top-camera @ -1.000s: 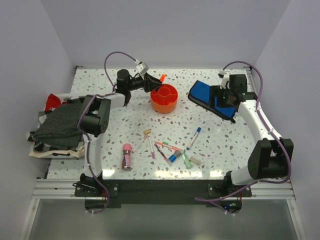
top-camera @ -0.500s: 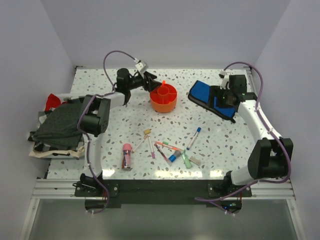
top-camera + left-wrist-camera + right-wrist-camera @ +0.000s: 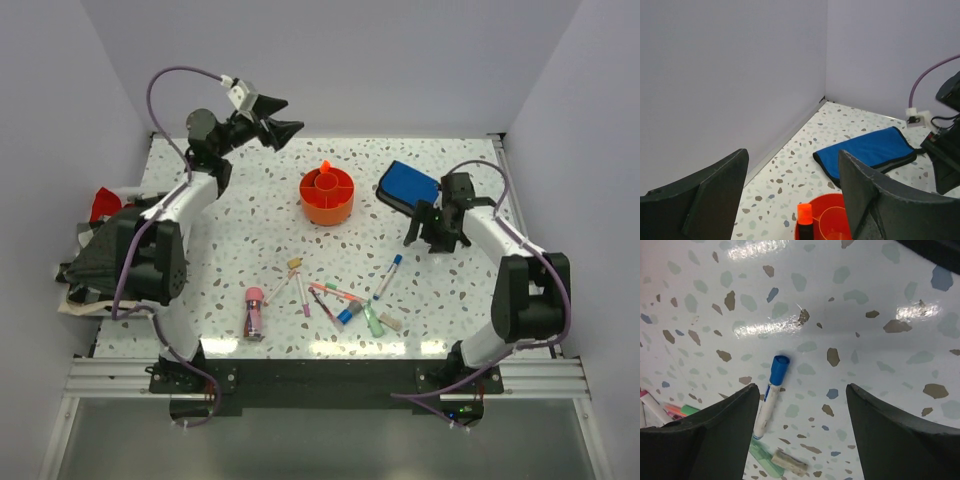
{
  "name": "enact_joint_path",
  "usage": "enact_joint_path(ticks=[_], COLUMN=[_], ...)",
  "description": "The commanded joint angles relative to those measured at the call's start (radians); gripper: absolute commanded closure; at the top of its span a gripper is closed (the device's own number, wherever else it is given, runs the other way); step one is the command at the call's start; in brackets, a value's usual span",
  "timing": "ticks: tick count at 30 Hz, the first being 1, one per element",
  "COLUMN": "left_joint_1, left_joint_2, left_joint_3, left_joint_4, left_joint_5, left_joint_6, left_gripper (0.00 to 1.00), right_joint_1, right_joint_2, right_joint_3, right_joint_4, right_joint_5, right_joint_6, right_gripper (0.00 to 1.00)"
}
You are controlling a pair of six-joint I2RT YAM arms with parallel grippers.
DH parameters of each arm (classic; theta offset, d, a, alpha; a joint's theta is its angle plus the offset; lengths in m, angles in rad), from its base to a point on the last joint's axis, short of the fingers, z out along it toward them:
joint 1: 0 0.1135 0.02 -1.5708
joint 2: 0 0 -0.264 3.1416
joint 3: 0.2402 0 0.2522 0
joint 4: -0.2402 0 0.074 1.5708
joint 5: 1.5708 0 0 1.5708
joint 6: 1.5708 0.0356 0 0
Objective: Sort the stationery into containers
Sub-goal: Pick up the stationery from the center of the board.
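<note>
The round orange caddy (image 3: 327, 196) stands at the back middle of the table with an orange marker (image 3: 326, 168) upright in it; both show in the left wrist view, the caddy (image 3: 827, 222) and the marker (image 3: 805, 220). My left gripper (image 3: 287, 125) is open and empty, raised high at the back left of the caddy. My right gripper (image 3: 432, 240) is open and empty above the table, beside the blue-capped pen (image 3: 388, 276), which also shows in the right wrist view (image 3: 770, 395). Pens, markers and beige erasers (image 3: 335, 300) lie loose at the front middle. A pink-capped glue tube (image 3: 254, 310) lies front left.
A blue pouch (image 3: 408, 186) lies right of the caddy, also in the left wrist view (image 3: 865, 152). A heap of dark cloth (image 3: 115, 250) covers the table's left edge. Walls close the back and sides. A green marker (image 3: 767, 460) and a beige eraser (image 3: 789, 463) lie at the front middle.
My left gripper has let go of the orange marker, left standing in the caddy, and has risen up and back to the left. My right gripper moved from the blue pouch forward toward the blue-capped pen.
</note>
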Motion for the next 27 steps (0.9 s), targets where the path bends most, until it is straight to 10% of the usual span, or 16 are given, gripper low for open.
enact_joint_path(ticks=[1,13,27], left_joint_1=[0.034,0.092,0.099], left_joint_2=[-0.114,-0.321,-0.326], left_joint_3=[-0.097,-0.279,-0.286], left_joint_4=[0.052,-0.027,-0.047], left_joint_5=[0.028,0.038,0.041], left_joint_6=[-0.062,-0.023,-0.026], left_gripper=[0.23,0.23,0.23], right_joint_1=[0.112,0.234,0.234], right_joint_2=[0.069,0.219,0.248], right_joint_3=[0.062,0.203,0.124], right_joint_4=[-0.025,-0.206,-0.154], right_joint_5=[0.045,0.291,0.222], right_joint_6=[0.159,0.430,0.477], right_gripper=[0.28,0.53,0.58])
